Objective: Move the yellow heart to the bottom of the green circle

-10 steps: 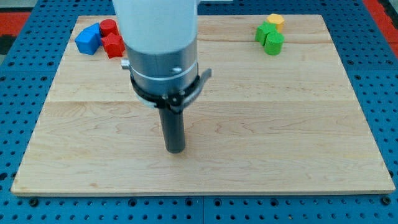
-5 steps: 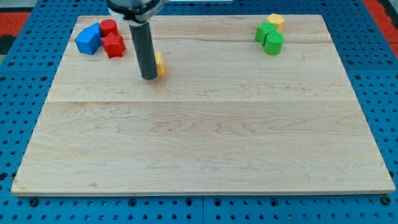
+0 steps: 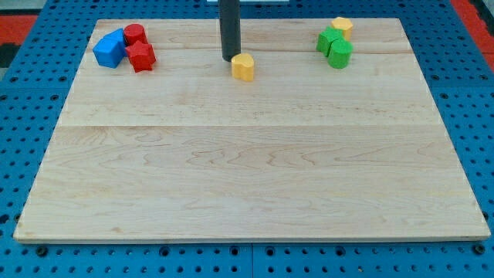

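The yellow heart (image 3: 243, 67) lies on the wooden board (image 3: 247, 170) near the view's top, a little left of the middle. My tip (image 3: 230, 59) stands just to its upper left, touching or almost touching it. Two green blocks sit at the view's top right: one (image 3: 327, 39) upper left, one (image 3: 340, 54) lower right; I cannot tell which is the circle. They lie well to the right of the heart.
A second yellow block (image 3: 342, 27) sits above the green pair. At the view's top left are a blue block (image 3: 109, 49), a red cylinder (image 3: 135, 34) and a red block (image 3: 142, 56). Blue pegboard surrounds the board.
My tip has swept from the board's lower middle up to the top left, then right. The yellow heart has moved to the right and slightly up with it.
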Available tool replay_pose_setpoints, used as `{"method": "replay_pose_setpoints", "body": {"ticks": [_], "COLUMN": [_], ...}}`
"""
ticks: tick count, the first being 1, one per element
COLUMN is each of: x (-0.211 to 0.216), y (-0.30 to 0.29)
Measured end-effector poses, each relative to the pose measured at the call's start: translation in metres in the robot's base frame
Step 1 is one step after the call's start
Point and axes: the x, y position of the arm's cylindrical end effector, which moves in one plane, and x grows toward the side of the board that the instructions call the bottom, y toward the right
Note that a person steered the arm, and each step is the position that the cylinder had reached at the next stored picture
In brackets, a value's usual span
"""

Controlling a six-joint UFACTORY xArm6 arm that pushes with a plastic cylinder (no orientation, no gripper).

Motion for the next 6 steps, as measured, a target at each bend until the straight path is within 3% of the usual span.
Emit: {"method": "replay_pose_setpoints", "body": {"ticks": [1, 5, 6], "x": [0.007, 0.001, 0.017], "y": [-0.029, 0.090, 0.056]}}
